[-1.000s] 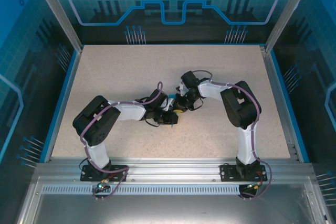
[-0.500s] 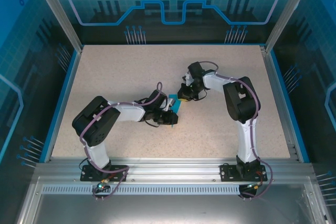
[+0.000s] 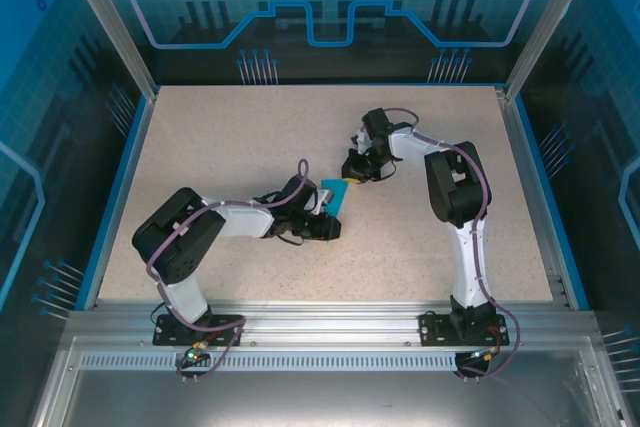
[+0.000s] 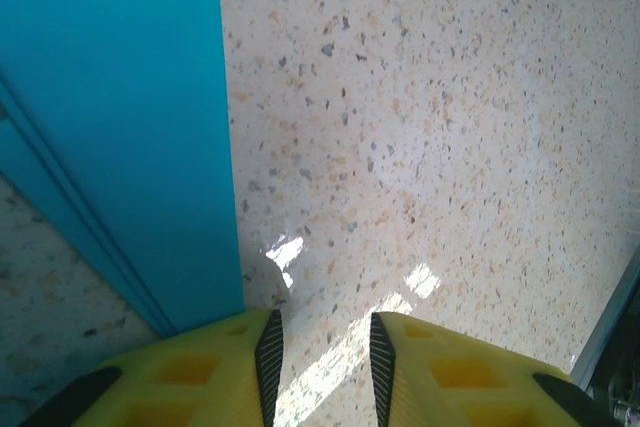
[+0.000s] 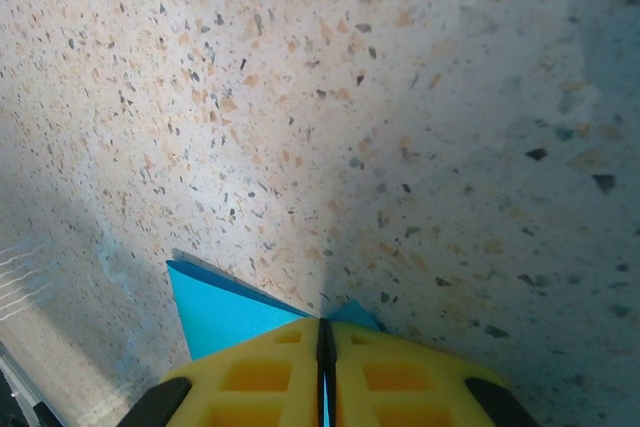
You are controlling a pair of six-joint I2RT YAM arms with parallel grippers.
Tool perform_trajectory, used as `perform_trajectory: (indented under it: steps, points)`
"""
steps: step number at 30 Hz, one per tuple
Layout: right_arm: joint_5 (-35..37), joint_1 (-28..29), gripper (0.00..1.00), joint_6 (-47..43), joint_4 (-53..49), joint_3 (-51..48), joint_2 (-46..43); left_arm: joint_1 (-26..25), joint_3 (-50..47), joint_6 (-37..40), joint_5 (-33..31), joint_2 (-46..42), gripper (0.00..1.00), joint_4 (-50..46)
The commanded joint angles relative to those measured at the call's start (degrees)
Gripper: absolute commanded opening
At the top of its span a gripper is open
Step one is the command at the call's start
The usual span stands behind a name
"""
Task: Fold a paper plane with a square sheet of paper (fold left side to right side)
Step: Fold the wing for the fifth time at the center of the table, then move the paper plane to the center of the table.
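Item: teal paper sheet [image 4: 120,117], already folded to a narrow, layered strip; location: near the middle of the speckled table [image 3: 220,147], between the two pincers; whether its far end is raised off the surface cannot be told. Left pincer [image 4: 320,349]: fingers spread, bare table showing in the gap, the strip's long edge just beside one finger, nothing gripped. Right pincer [image 5: 325,359]: fingers pressed together, pressing down on a pointed corner of the paper, teal showing on both sides of the tips. Step in hand, by judgement: a late fold, the crease being pressed by the right arm. Next move likely calls for the left pincer to draw back from the paper.
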Motion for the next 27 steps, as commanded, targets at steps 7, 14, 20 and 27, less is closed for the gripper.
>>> perform_trajectory:
  steps: [7,14,20,27]
  points:
    - [3.1,-1.8,0.11,-1.4,0.9,3.5,3.0,-1.5,-7.9,-2.9,-0.1,-5.7,0.36,-7.4]
    - [2.1,-2.3,0.20,-2.5,-0.3,7.7,2.3,-1.5,-7.0,-2.0,-0.9,-11.7,0.37,-11.0]
    - [3.5,-3.7,0.40,-3.6,-2.3,9.6,-2.6,-1.5,-4.3,-0.7,-7.4,-18.2,0.44,-16.7]
    - [13.3,-3.9,0.64,-4.9,-6.1,5.0,-12.7,-1.4,-1.5,-2.8,-29.5,-26.5,0.64,-23.7]
